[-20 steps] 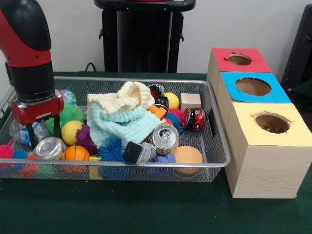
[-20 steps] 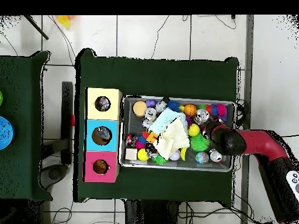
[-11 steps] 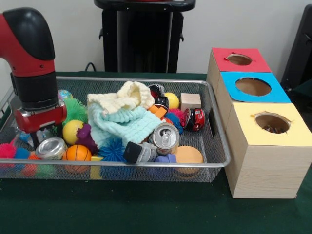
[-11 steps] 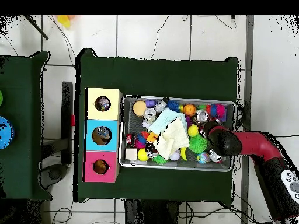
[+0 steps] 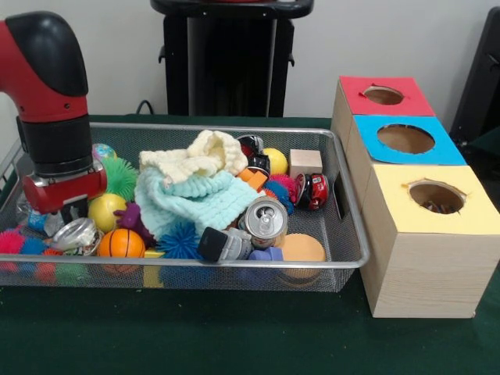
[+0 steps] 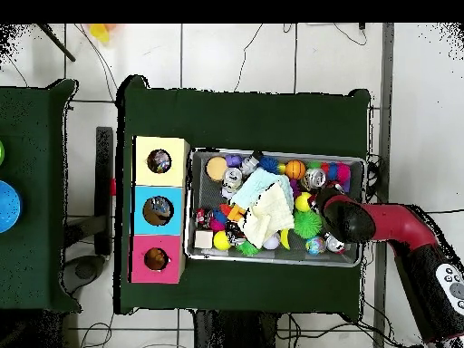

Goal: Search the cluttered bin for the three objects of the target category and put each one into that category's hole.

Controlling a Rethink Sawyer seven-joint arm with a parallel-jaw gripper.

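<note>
gripper [image 5: 66, 223] low at left of frame inside the wire bin [image 5: 344, 226], down on a tilted silver can [image 5: 76, 234]; grasp state can't be told. second can [image 5: 264, 221] lies mid-bin, beside the mint cloth [image 5: 199, 199].

Green-covered table [image 6: 245, 118] on a pale tiled floor [image 6: 236, 50], with a plain light wall [image 5: 375, 39] behind
</note>
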